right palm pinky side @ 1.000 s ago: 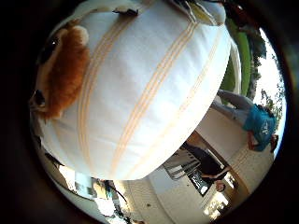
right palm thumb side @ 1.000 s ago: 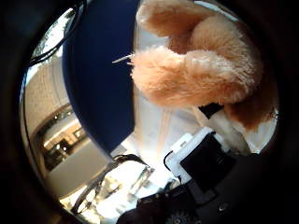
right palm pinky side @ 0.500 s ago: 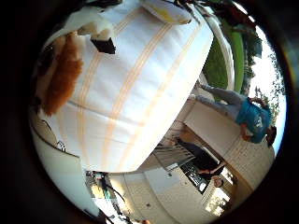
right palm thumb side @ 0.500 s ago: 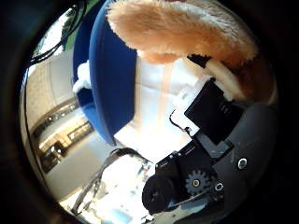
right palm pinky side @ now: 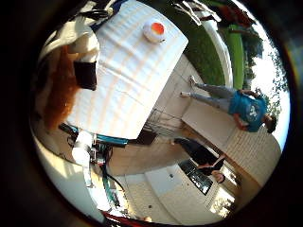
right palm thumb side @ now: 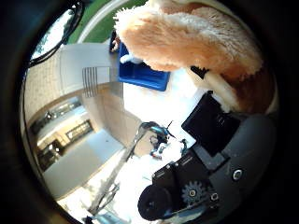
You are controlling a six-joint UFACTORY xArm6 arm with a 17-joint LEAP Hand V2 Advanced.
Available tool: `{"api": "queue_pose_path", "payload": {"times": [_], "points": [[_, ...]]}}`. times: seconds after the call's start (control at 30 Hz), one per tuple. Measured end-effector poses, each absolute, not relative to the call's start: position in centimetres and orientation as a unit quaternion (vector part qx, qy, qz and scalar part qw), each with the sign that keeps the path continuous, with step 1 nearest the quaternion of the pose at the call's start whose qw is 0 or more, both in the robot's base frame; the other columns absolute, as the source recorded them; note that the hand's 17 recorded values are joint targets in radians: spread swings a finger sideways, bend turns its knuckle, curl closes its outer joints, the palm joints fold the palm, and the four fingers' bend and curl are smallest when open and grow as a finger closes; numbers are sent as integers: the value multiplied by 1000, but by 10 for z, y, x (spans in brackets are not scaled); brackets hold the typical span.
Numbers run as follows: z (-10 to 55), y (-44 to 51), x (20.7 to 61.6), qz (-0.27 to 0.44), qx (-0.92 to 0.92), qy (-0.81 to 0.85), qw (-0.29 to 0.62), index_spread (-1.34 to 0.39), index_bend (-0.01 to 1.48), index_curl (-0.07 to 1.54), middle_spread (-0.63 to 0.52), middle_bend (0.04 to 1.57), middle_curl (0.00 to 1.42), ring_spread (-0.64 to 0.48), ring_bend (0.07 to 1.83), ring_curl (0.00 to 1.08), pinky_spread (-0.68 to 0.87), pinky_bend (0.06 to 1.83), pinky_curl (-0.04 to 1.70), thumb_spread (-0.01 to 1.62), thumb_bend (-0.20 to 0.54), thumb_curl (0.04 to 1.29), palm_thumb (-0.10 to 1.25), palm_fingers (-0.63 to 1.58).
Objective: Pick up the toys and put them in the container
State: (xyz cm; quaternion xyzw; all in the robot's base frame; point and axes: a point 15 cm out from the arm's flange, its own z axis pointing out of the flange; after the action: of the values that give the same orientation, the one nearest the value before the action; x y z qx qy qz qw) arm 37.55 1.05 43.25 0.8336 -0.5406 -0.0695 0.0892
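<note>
A fluffy tan plush toy lies against my palm and fills much of the thumb side view. My hand is curled round it, with a black finger part pressed to its fur. The plush's brown edge also shows beside another finger pad. Far below stands the blue container with a white toy inside. A small white and orange toy rests on the striped white tablecloth.
The table stands on pale paving beside green grass. A metal rack sits by the table's edge, and steps lie beyond the container. A stand with teal parts shows under the table.
The hand has risen with the plush toy in it, so the table and container now look much smaller and farther. The white and orange toy now shows whole.
</note>
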Motion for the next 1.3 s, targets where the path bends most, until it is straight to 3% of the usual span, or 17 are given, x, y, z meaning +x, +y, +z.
{"api": "queue_pose_path", "payload": {"times": [0.17,0.33,0.57,0.8,0.87,0.93,1.0,1.03,1.17,1.3], "points": [[455,85,392,-55,851,-523,12,-952,723,443,-212,1235,1029,-109,1457,837,169,1497,843,1134,-12,700,975,802],[441,144,445,-15,851,-522,-45,-984,751,518,-210,1266,1040,-112,1480,845,156,1521,875,1130,-12,722,979,783],[347,189,493,-42,846,-531,-17,-1019,757,653,-205,1319,1050,-114,1520,854,141,1541,917,1130,-23,741,942,732],[276,199,506,-72,838,-540,22,-996,755,767,-186,1293,1020,-82,1525,828,149,1472,931,1155,-32,714,875,669],[265,198,506,-79,836,-542,30,-922,717,793,-156,1184,957,-44,1435,779,180,1435,902,1172,-33,688,852,606],[258,194,506,-84,834,-543,36,-731,593,803,-124,870,854,-1,1363,758,216,1440,912,1185,-35,657,820,169],[255,188,505,-91,834,-542,42,-641,544,791,-99,716,785,48,1286,734,239,1410,902,1186,-36,640,805,-60],[255,185,505,-92,834,-543,43,-591,482,740,-64,586,706,101,1132,662,277,1315,848,1184,-34,625,797,-240],[260,173,500,-103,842,-527,47,-524,344,616,-3,372,565,195,821,491,349,1130,728,1186,-26,591,791,-231],[283,160,493,-115,846,-520,33,-492,229,527,33,218,474,250,627,389,402,948,626,1174,-21,565,808,-169]]}}
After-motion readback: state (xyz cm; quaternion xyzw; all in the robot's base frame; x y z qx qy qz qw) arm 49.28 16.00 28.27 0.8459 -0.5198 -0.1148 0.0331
